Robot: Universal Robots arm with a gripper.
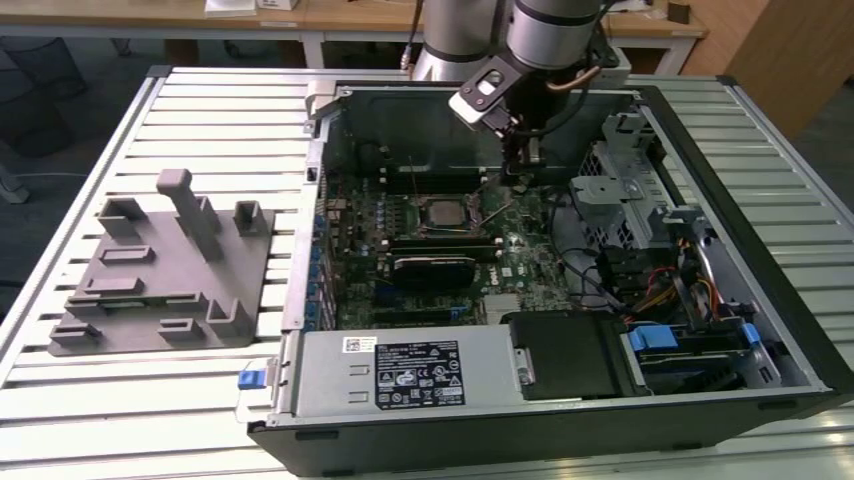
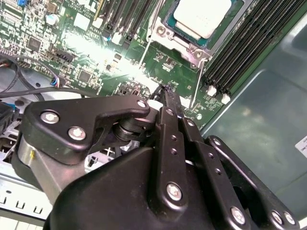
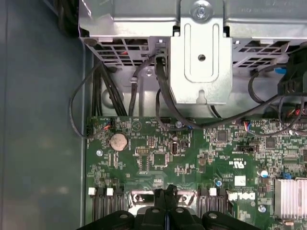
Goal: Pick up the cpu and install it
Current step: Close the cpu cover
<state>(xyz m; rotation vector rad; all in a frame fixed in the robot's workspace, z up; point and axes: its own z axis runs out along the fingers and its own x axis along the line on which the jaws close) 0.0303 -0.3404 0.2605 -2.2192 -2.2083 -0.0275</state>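
The cpu (image 2: 201,17) shows its shiny silver top and lies in the motherboard socket (image 2: 192,45). In the exterior view the cpu (image 1: 441,213) sits near the middle of the board inside the open computer case. My gripper (image 1: 523,165) hangs just above the board, a short way to the exterior view's right of the socket and apart from the cpu. In both wrist views the black fingertips (image 2: 165,96) (image 3: 167,192) are pressed together with nothing seen between them.
A grey fixture block (image 1: 160,270) with upright posts stands on the slatted table at the exterior view's left. Inside the case are a power supply (image 1: 400,370), a metal drive cage (image 3: 201,57), loose black cables (image 3: 158,91), memory slots (image 2: 249,43) and a coin battery (image 3: 118,141).
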